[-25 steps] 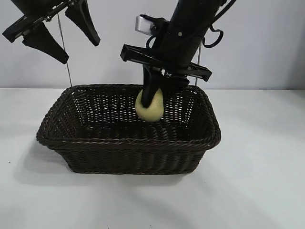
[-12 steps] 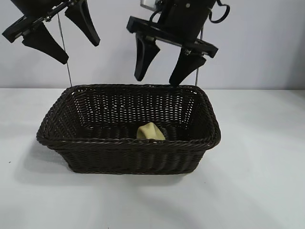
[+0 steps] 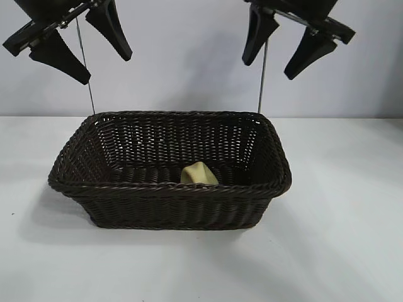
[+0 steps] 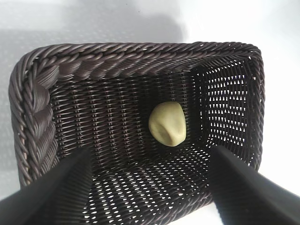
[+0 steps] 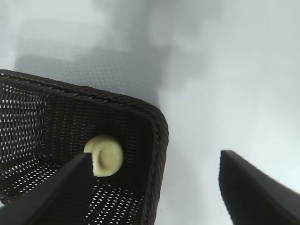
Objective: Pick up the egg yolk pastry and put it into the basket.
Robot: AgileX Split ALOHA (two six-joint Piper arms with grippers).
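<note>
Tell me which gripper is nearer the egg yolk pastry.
Right, narrowly. The right gripper hangs open above the basket's far right corner. The left gripper hangs open above its far left corner. The egg yolk pastry lies inside, right of centre.

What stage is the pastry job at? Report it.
Done: the egg yolk pastry lies on the floor of the basket. In hand: nothing; the right gripper hangs open above the basket's right end, the left gripper open at upper left. Nothing looks left.
</note>
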